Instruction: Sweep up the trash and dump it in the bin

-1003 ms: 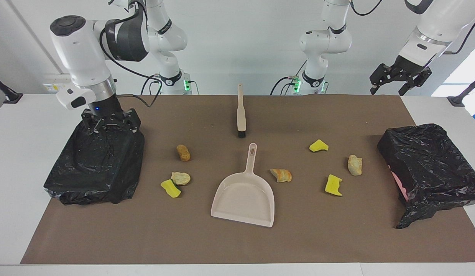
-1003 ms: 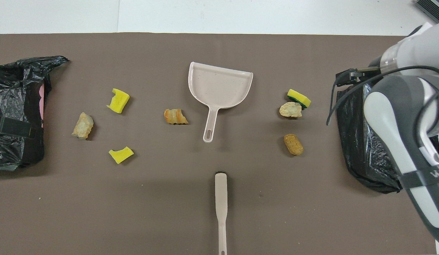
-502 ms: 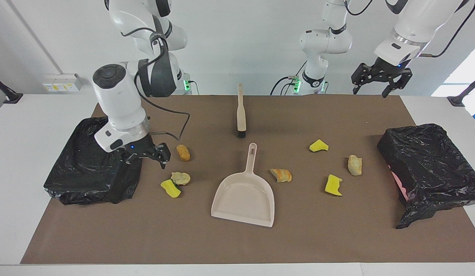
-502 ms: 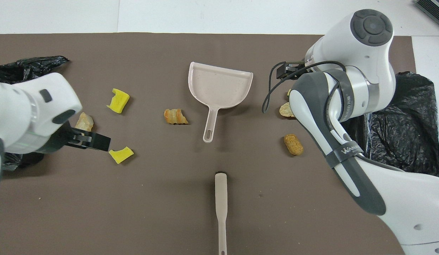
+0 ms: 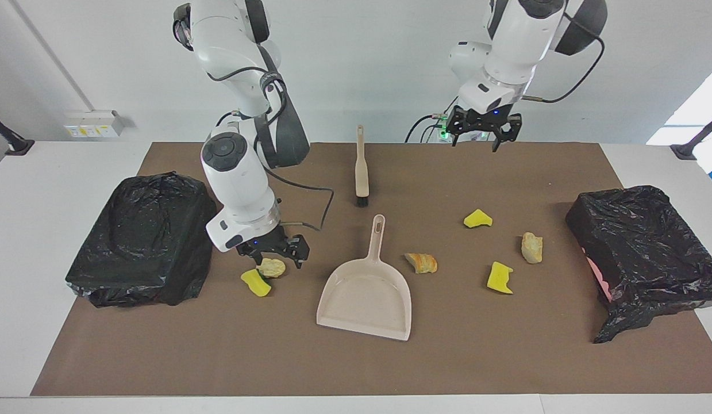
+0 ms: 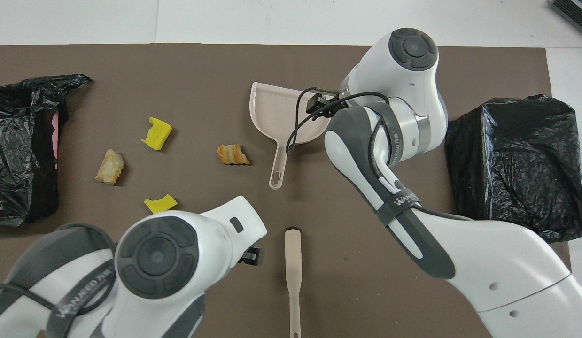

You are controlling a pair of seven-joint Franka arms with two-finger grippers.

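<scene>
Brown mat under everything in the facing view, and I'm still lining up: nothing swept yet, brush point(image 5: 361, 167) and dustpan point(image 5: 365, 294) both lying free. My right gripper point(image 5: 273, 251) is hovering, fingers spread, above the dustpan beside two scraps point(image 5: 264, 275) of trash; left gripper point(image 5: 483, 127) is hanging spread and empty, high near the brush handle. Next I'm judging each needs a tool.

Overhead, my arms are covering those scraps; four point(image 6: 153, 134) are lying toward the left arm's bin point(image 6: 23, 150).

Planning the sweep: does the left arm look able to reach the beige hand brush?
Probably yes: the left gripper hangs open near the beige hand brush, with only bare brown mat between.
</scene>
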